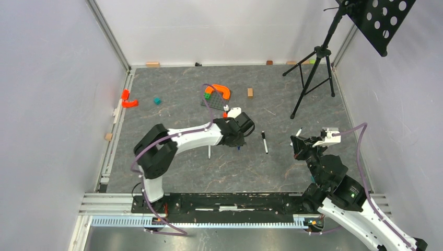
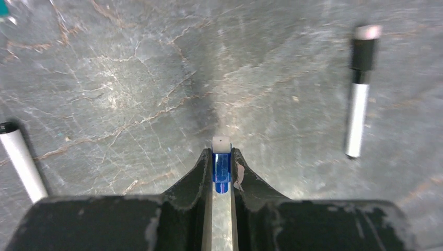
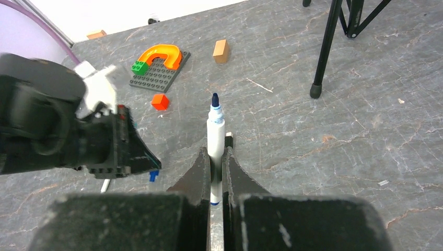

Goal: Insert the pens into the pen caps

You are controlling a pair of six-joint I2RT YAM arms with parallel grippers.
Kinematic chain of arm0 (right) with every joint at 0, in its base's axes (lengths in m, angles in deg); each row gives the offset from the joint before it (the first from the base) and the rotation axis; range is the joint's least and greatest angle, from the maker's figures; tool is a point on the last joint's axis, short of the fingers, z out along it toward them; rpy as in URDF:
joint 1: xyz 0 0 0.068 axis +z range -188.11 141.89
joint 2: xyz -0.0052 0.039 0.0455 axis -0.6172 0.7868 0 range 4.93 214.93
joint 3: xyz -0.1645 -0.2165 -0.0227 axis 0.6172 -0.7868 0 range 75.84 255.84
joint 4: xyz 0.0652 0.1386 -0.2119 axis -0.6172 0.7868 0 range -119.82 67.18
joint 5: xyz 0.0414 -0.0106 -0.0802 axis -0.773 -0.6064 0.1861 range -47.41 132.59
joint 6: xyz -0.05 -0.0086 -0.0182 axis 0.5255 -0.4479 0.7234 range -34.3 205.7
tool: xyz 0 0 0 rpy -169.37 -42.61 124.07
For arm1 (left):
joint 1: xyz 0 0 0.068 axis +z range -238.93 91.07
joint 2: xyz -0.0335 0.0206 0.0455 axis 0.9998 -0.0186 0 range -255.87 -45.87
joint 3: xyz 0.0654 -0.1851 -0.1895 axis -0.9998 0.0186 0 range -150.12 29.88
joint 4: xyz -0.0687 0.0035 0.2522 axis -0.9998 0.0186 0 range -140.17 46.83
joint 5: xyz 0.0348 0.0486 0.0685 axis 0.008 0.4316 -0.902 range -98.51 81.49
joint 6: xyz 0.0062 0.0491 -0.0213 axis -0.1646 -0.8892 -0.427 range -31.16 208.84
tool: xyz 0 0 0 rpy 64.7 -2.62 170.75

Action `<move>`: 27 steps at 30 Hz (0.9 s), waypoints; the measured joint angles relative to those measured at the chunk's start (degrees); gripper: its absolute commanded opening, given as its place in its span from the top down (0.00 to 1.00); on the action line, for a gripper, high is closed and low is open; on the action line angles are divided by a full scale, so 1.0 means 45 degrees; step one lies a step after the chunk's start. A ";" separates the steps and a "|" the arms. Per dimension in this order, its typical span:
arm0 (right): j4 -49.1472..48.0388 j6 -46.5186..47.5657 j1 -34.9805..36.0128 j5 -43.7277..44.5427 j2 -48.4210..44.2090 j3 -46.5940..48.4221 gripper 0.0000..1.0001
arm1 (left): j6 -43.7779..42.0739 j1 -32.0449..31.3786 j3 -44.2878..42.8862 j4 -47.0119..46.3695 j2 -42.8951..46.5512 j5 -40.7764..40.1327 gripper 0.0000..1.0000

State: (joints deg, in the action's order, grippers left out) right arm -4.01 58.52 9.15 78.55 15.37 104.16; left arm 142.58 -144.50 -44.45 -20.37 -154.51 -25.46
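In the top view, the gap at centre between the left hand (image 1: 238, 143) and the right hand (image 1: 298, 140) was open desk (image 1: 235, 175), obstructed by one capped pen (image 1: 265, 141) lying midway. The uncapped pen (image 3: 215, 130) gripped in the right hand projected beyond its fingers; the blue pen cap (image 2: 221, 170) gripped in the left hand barely did. At upper centre, a brick plate (image 1: 211, 98) and a wooden block (image 1: 250, 92) blocked passage. The tripod (image 1: 321, 52) spread its legs across the upper right.

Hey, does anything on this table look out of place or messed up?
Nothing is spilled or broken. What jars is clutter unrelated to the task: a black tripod standing at the right rear of the table, an orange arch on a grey baseplate further left, and a wooden block lying apart between them.
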 measured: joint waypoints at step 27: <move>-0.3555 0.0350 0.0000 -0.2293 0.2919 -0.0801 1.00 | -0.5775 0.2064 0.5333 -0.9636 0.8456 0.1302 0.98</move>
State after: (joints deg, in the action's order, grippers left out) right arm -20.01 60.09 9.15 68.24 28.51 100.55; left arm 116.59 -135.21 -20.45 -63.73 -116.46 -19.60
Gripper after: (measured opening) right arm 0.041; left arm 0.191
